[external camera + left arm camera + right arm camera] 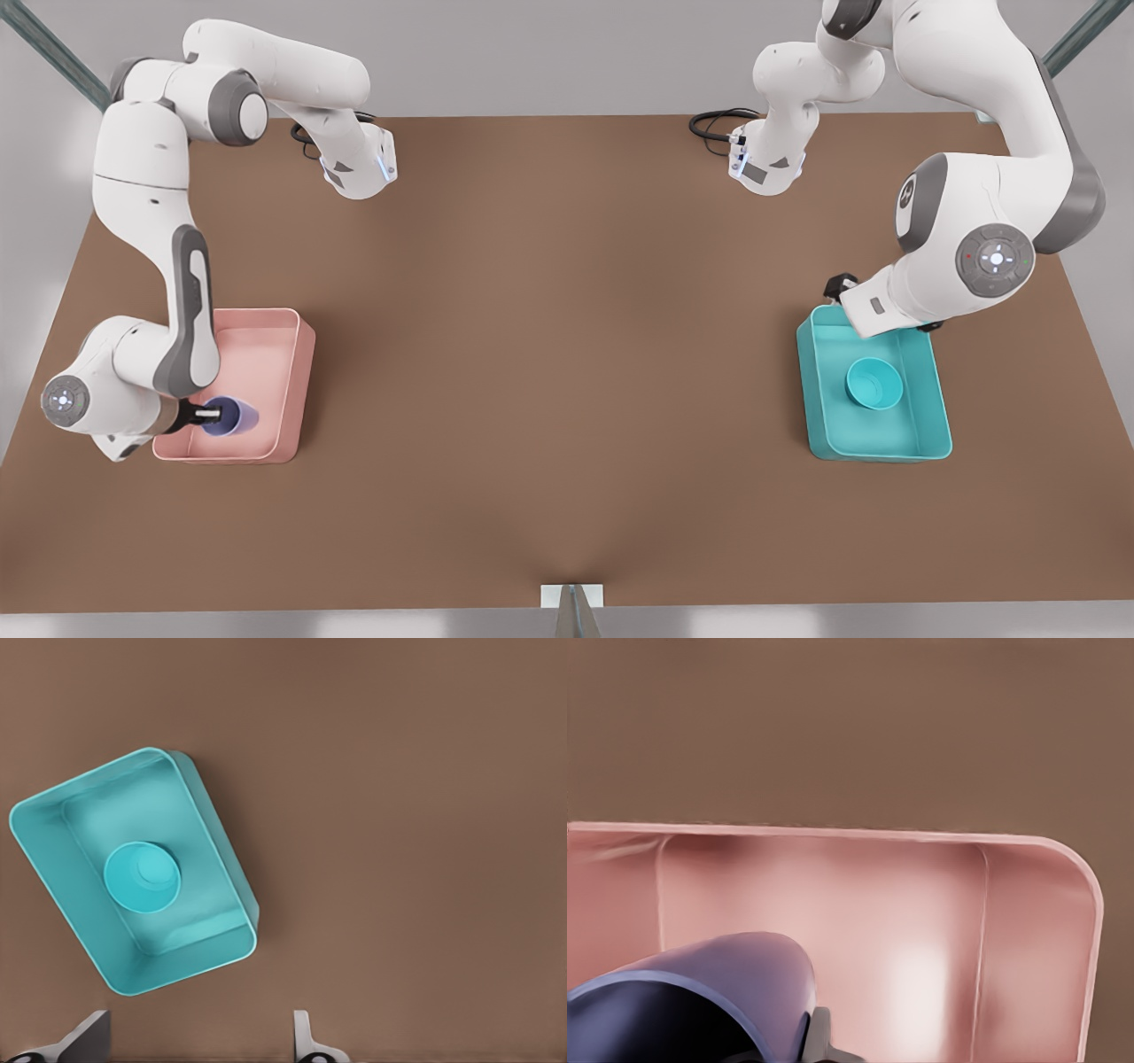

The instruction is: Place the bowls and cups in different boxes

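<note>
The lavender cup (235, 416) lies tilted on its side above the near end of the pale pink box (297, 381), at the front view's left. My right gripper (211, 414) is shut on the cup. In the right wrist view the cup (700, 992) sits close in, with one fingertip (819, 1041) against its wall and the pink box (1036, 930) beneath. The small teal bowl (874, 383) rests upright inside the teal box (939, 416) at the front view's right. My left gripper (199, 1045) hangs open and empty, high above the bowl (142, 877) and the teal box (221, 842).
The brown table (567, 354) stretches wide between the two boxes. Both arm bases and black cables (713, 124) stand at its far edge. A small white mount (571, 595) sits at the middle of the near edge.
</note>
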You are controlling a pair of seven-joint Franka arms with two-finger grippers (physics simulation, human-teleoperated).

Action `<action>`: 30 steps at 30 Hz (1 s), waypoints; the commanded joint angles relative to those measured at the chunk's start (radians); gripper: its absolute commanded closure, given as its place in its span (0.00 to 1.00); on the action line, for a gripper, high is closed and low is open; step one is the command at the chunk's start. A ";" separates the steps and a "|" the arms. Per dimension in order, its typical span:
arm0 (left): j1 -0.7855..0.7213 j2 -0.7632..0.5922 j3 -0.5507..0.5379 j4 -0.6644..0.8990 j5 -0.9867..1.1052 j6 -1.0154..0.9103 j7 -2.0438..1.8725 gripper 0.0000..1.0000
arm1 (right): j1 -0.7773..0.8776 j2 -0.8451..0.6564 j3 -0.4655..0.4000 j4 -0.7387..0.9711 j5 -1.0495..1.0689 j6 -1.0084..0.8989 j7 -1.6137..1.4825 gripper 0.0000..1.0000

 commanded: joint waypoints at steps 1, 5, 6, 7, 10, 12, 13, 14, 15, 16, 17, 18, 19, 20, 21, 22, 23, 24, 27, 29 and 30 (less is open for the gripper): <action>0.000 -0.001 0.000 0.000 0.000 -0.034 -0.113 0.00 | 0.001 0.006 0.001 -0.006 0.024 0.116 -0.272 0.79; -0.005 0.000 0.000 0.000 0.000 -0.031 -0.115 0.00 | 0.001 0.008 0.003 -0.032 0.067 0.073 -0.258 0.79; -0.005 0.000 0.000 0.000 -0.001 -0.031 -0.113 0.00 | 0.001 0.006 0.003 -0.032 0.092 0.042 -0.258 0.79; 0.000 0.003 0.000 0.000 -0.011 -0.029 -0.110 0.00 | 0.001 0.008 0.003 -0.032 0.093 0.025 -0.260 0.36; 0.002 0.006 0.000 0.000 -0.008 -0.029 -0.108 0.00 | 0.000 0.003 0.003 -0.027 0.093 0.013 -0.269 0.00; 0.002 0.000 0.000 0.002 -0.012 -0.035 -0.113 0.00 | 0.001 -0.001 0.004 -0.015 0.095 -0.021 -0.267 0.00; 0.002 0.000 0.000 0.002 -0.012 -0.035 -0.113 0.00 | 0.001 -0.005 0.004 -0.010 0.095 -0.028 -0.266 0.00; 0.002 0.000 0.000 0.002 -0.012 -0.035 -0.113 0.00 | 0.001 -0.006 0.007 -0.003 0.095 -0.030 -0.266 0.00; 0.002 -0.001 0.000 0.002 -0.012 -0.037 -0.113 0.00 | 0.001 -0.005 0.007 0.001 0.095 -0.035 -0.266 0.00; 0.003 0.000 0.000 0.002 -0.012 -0.037 -0.112 0.00 | 0.001 -0.006 0.007 0.007 0.095 -0.039 -0.266 0.00; 0.003 -0.001 0.000 0.002 -0.012 -0.037 -0.112 0.00 | 0.003 -0.020 0.009 0.011 0.095 -0.070 -0.266 0.00; 0.003 0.000 0.000 0.002 -0.012 -0.037 -0.112 0.00 | 0.010 -0.072 0.009 0.013 0.121 -0.188 -0.250 0.00; 0.003 0.000 0.000 0.002 -0.012 -0.037 -0.112 0.00 | 0.010 -0.112 0.009 0.046 0.121 -0.309 -0.214 0.00; 0.003 0.000 0.000 0.000 -0.012 -0.037 -0.113 0.00 | 0.024 -0.136 0.007 0.106 0.106 -0.442 -0.082 0.00; 0.003 0.000 0.000 0.002 -0.012 -0.037 -0.112 0.00 | 0.046 -0.140 0.006 0.214 0.098 -0.616 0.055 0.00; 0.003 0.000 0.000 0.002 -0.012 -0.052 -0.112 0.00 | 0.093 -0.140 0.003 0.303 0.064 -0.766 0.213 0.00; 0.003 0.000 0.000 0.002 -0.012 -0.052 -0.112 0.00 | 0.133 -0.166 0.001 0.366 0.041 -0.869 0.317 0.00; 0.005 0.000 0.000 0.002 -0.014 -0.054 -0.112 0.00 | 0.142 -0.227 -0.003 0.369 0.040 -0.877 0.339 0.00; 0.002 0.000 0.000 0.000 -0.014 -0.054 -0.115 0.00 | 0.141 -0.472 0.018 0.165 -0.042 -0.762 0.342 0.00; 0.003 0.002 0.000 0.002 -0.014 -0.054 -0.115 0.00 | 0.138 -0.483 0.024 0.137 -0.042 -0.745 0.343 0.00; 0.003 0.002 0.000 0.002 -0.014 -0.054 -0.115 0.00 | 0.130 -0.485 0.024 0.129 -0.042 -0.743 0.342 0.00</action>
